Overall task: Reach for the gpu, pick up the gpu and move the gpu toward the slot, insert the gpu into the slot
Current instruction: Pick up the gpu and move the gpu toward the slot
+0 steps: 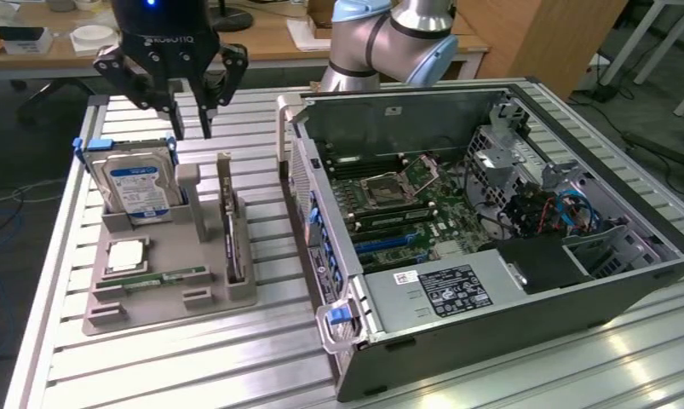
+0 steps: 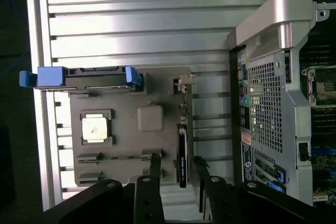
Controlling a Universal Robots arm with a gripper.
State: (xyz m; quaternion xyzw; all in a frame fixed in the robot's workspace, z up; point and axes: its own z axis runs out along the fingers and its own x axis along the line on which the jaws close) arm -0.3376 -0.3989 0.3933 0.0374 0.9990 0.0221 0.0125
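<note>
Fingers [image 2: 154,171], parted and empty, hang over the gpu [image 2: 182,150], apparently spread to straddle the thin card. It stands on edge in a groove of the grey holder [image 1: 160,298], a pose that seems meant to offer its top edge from above, with the hard drive [image 1: 137,183] upright beside it. Toward the bench's [image 1: 205,366] edge at the exterior view's right, the computer case [image 1: 614,290] lies open side up, its board exposed.
</note>
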